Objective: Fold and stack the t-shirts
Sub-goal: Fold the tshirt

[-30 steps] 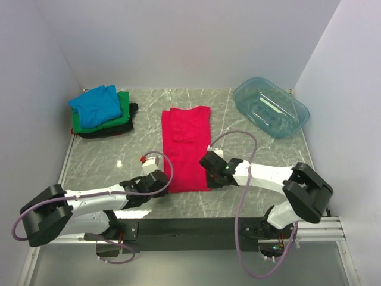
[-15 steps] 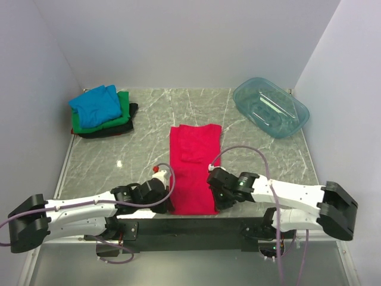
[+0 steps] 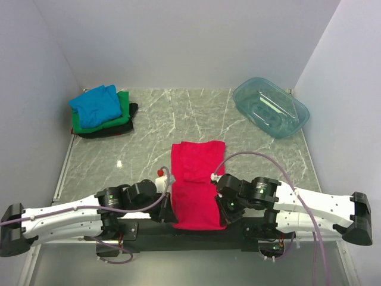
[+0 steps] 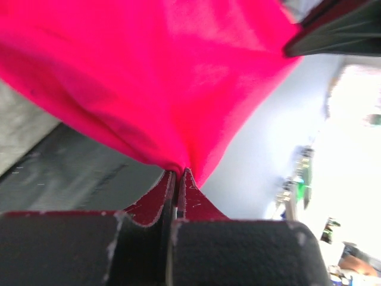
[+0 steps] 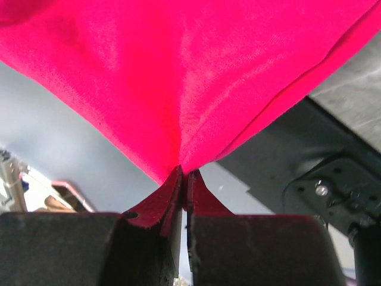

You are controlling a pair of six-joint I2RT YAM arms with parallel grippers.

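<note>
1. Table (image 3: 149,119): marble top. The work zone is the near-centre strip, around 6 o'clock.
2. Red tee (image 3: 196,179): already a narrow panel, with its long axis running 12–6. The far end lies flat mid-table. The near end is at the table's near edge, lifted off the surface at both corners.
3. Tub (image 3: 271,107): at 2 o'clock, well apart from the tee and not involved.
4. Stack at 10 o'clock: blue tee (image 3: 95,106) on green tee (image 3: 124,114) on black tee (image 3: 130,126), all folded. Red is the only tee not yet on it.
5. Left gripper (image 3: 168,213): clamped on the tee's near-left corner. In the wrist view, cloth is pinched between closed fingers (image 4: 156,201).
6. Right gripper (image 3: 225,210): clamped on the near-right corner, with the same pinch between its fingers (image 5: 156,205).
7. Key relation: the whole tee lies toward 12 from both grippers, and its axis is square to the line between them. Neither arm is nearer; each has one corner. My read is that the next move is a mirrored carry of the near hem toward 12, to halve the length. Uneven travel would skew the fold.
</note>
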